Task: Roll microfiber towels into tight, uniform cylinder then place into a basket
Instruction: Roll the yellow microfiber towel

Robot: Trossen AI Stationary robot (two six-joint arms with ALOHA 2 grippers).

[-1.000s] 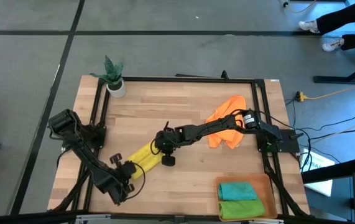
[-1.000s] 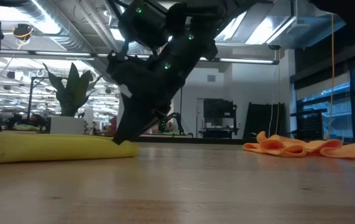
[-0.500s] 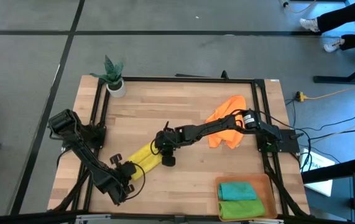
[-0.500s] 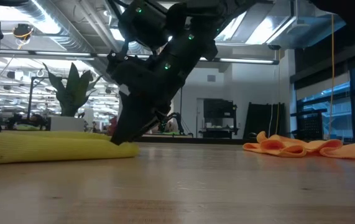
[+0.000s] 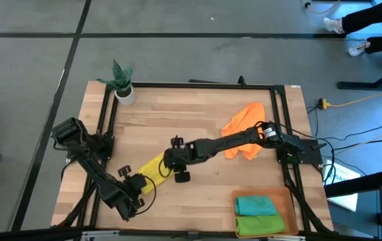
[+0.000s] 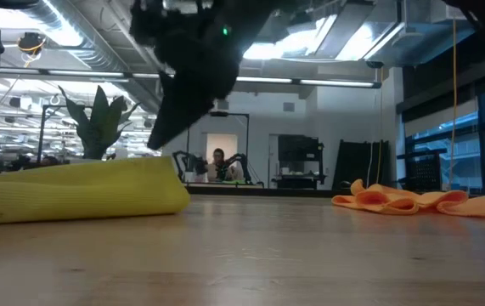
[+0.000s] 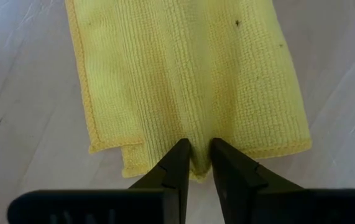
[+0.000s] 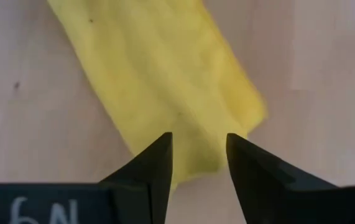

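Teal and green towels (image 5: 257,215) lie rolled in the orange-brown basket (image 5: 285,195) in the high view; the orange towel (image 5: 244,127) is crumpled, unrolled. Low view: the ribbed yellow towel (image 6: 72,191) is a folded strip. Left wrist view: left gripper (image 7: 196,163), narrowly parted, straddles its hem. Right wrist view: right gripper (image 8: 197,163) spread above it, holding nothing.

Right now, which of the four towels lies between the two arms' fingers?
The yellow towel, a long folded strip on the wood. The orange towel lies crumpled and apart, and the teal towel and green towel sit rolled in the basket.
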